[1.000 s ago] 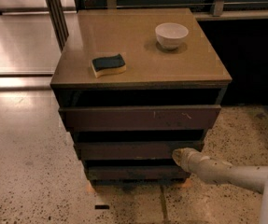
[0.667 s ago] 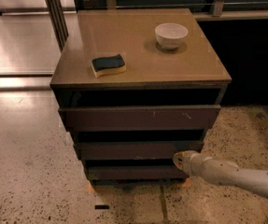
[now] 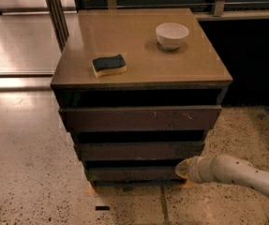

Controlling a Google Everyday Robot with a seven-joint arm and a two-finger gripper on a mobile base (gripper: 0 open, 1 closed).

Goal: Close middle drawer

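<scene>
Editor: Cabinet [image 3: 141, 64] first. What does it carry?

Photographer: Brown cabinet on a speckled floor [image 3: 26, 172], with three dark drawer fronts stacked under its top. On the top lie a sponge [image 3: 108, 65], yellow with a dark upper face, near the left front, and a white bowl [image 3: 172, 35], upright toward the right rear, well apart from it.

Editor: And the middle drawer?

Photographer: The middle drawer [image 3: 138, 151] is the second front, below the top drawer [image 3: 138, 119] with the pale scratches and above the bottom drawer [image 3: 131, 174]. A dark gap shows above its upper edge. How far it stands out cannot be told from this angle.

Editor: The gripper?

Photographer: The gripper [image 3: 183, 168] sits low at the right end of the bottom drawer, just beneath the middle drawer's right corner, on a pale arm [image 3: 237, 175] reaching in from the lower right. Whether it is apart or together cannot be told, nor whether it touches the wood.
</scene>
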